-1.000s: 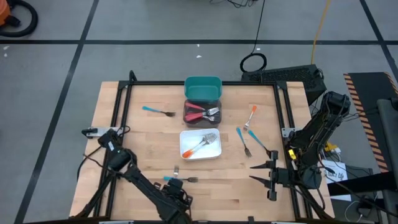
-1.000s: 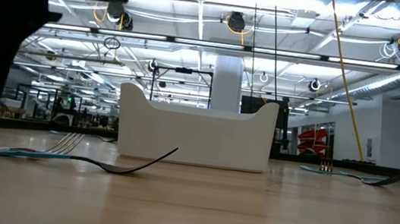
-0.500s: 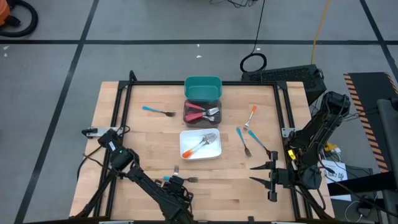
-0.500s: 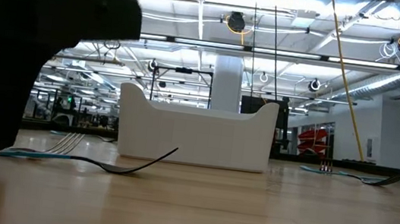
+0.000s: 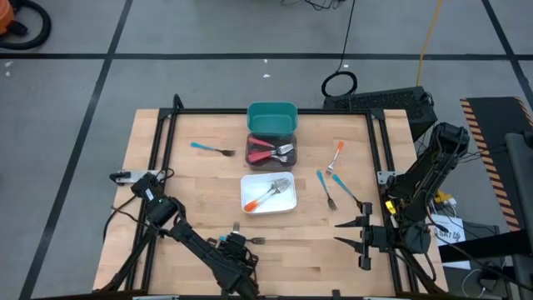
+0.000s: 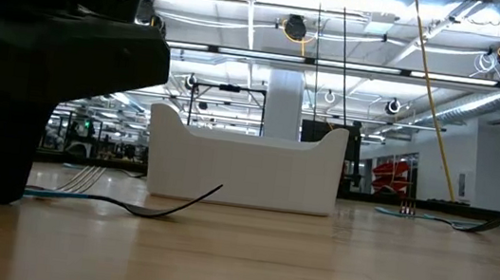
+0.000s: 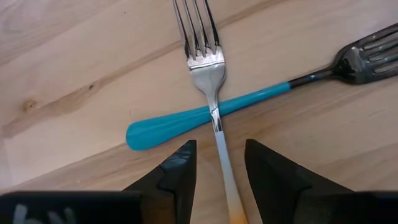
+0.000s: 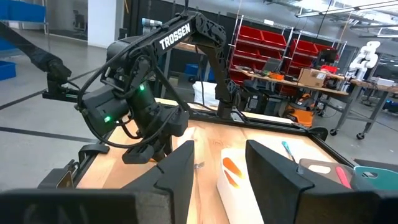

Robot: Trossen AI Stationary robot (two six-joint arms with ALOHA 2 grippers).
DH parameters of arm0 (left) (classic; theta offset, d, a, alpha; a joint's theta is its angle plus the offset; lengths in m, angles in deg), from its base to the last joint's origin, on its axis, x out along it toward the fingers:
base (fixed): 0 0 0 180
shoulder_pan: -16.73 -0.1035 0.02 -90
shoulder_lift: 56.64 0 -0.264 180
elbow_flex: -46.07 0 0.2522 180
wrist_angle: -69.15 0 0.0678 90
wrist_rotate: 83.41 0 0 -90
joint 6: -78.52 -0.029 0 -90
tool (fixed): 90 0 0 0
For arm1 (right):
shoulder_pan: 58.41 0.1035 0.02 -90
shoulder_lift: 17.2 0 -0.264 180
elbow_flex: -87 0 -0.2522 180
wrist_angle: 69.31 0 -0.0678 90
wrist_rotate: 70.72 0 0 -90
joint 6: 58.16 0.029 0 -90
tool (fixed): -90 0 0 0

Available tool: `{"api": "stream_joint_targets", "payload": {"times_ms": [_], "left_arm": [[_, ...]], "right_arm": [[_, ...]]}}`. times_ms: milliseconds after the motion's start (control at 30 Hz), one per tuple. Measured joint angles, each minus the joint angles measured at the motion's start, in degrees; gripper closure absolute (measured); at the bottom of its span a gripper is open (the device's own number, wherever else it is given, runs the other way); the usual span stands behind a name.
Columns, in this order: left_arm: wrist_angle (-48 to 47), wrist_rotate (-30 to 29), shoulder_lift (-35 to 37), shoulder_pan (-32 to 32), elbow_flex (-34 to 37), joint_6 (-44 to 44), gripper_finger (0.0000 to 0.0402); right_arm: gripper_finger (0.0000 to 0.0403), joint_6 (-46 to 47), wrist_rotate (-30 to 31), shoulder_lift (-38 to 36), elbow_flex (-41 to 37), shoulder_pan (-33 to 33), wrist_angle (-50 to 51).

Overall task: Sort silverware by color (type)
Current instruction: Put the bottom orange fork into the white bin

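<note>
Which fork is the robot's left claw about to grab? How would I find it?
Find the white bin mid-table, then go to the near edge, where the left gripper hovers. Two forks cross there. It is the orange-handled fork lying over the blue-handled fork, lined up between the open fingers.

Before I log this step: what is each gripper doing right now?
Left gripper: open, fingers astride the orange-handled fork lying across the blue-handled fork.
Right gripper: open, holding nothing, at the table's right edge.

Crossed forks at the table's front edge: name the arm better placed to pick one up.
Left. Its gripper hangs open straddling the orange-handled fork lying across the blue-handled fork. The right gripper waits at the table's front right corner.
</note>
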State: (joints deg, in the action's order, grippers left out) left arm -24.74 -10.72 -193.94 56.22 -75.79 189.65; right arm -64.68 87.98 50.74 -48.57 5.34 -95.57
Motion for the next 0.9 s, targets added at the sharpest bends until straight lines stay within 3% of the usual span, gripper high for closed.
{"api": "stream_joint_targets", "payload": {"times_ms": [133, 333, 533, 733, 900], "left_arm": [[0.6, 0.2, -0.1, -0.1, 0.0, -0.1, 0.0298], [1.3, 0.6, -0.2, -0.7, 0.0, -2.3, 0.0388], [-0.2, 1.0, -0.4, -1.1, -1.1, -4.5, 0.0397], [-7.4, 0.9, -1.0, -0.5, -8.0, -4.8, 0.0400], [-9.7, -2.6, -0.9, 0.4, -13.8, -10.4, 0.0400]], "right_arm": [[0.0262, 0.0, 0.0, 0.0, 0.0, 0.0, 0.0], [0.0262, -0.2, 0.0, 0.0, 0.0, 0.0, 0.0], [0.0262, -0.7, 0.0, 0.0, 0.0, 0.0, 0.0], [0.0262, -3.2, 0.2, 0.0, 0.0, 0.0, -1.1], [0.0262, -6.8, 0.5, 0.0, 0.0, 0.0, -4.3]]}}
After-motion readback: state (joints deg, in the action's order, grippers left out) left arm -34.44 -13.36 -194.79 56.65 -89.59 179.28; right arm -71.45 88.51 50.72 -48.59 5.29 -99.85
